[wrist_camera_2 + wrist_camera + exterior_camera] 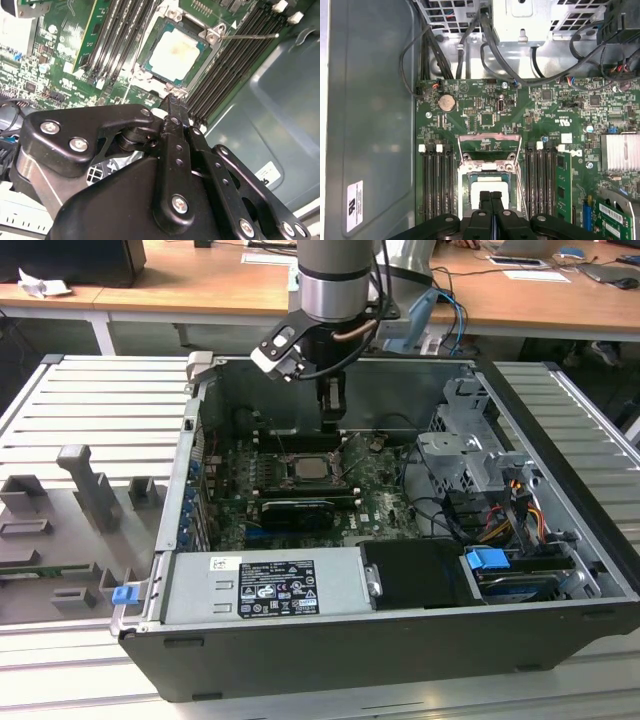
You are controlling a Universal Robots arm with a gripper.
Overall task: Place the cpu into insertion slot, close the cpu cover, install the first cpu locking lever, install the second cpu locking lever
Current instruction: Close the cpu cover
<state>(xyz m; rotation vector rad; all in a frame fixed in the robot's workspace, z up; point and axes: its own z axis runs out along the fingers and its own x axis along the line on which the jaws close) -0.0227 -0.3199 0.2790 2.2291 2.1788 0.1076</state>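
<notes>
The exterior view looks down from above and well back into the open computer case [300,665], while both wrist views peer past the gripper [172,102] [491,196], close over the motherboard [485,107], sharing the cpu [175,54] [490,186].

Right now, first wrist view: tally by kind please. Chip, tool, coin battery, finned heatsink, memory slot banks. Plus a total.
chip: 1
tool: 1
coin battery: 1
finned heatsink: 1
memory slot banks: 2, one on each side of the chip
Total: 6
</notes>
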